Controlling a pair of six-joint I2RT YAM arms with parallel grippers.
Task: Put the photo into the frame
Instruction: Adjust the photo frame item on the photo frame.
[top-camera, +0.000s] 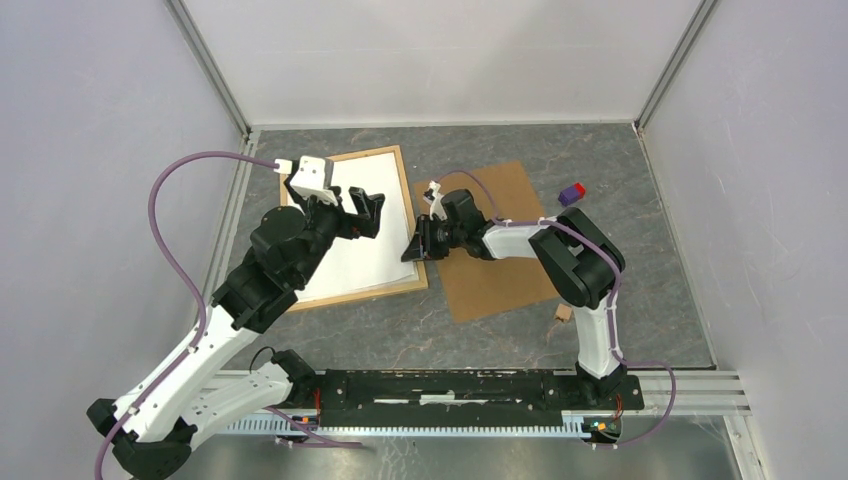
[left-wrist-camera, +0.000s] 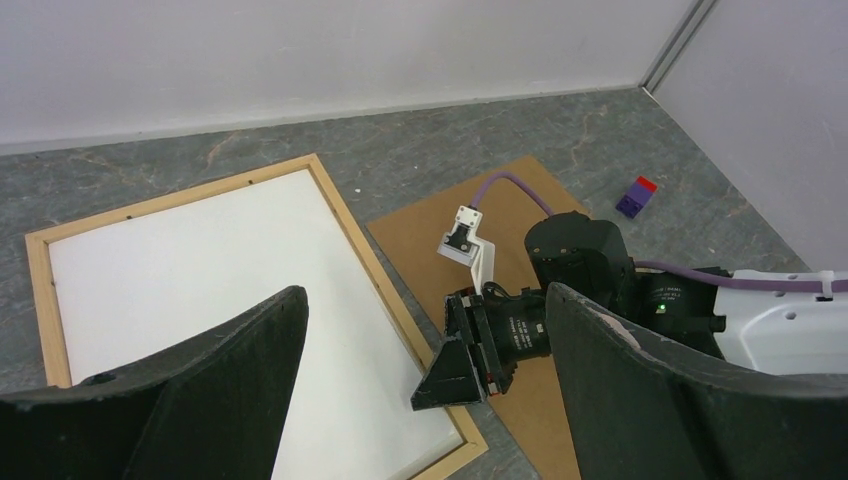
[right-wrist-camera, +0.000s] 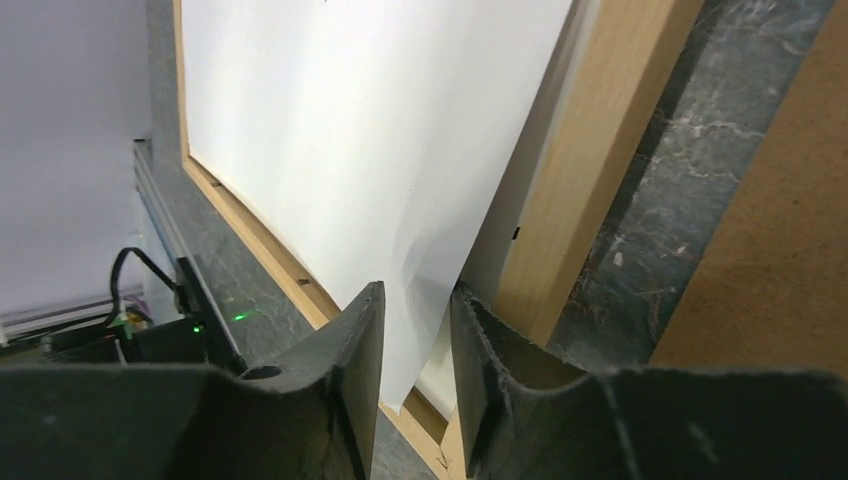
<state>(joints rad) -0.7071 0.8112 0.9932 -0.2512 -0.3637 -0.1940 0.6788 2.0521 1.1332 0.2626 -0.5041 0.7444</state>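
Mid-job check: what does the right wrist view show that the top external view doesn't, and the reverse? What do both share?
Only the right wrist: a corner of the white rectangular sheet sits in the gap between the slightly parted fingers of the right gripper. Only the top external: the left gripper hangs open above that sheet, and a small purple block with a red top lies farther right. Both: the thin light-wood picture frame holding the sheet, and the flat brown fibreboard panel beside it.
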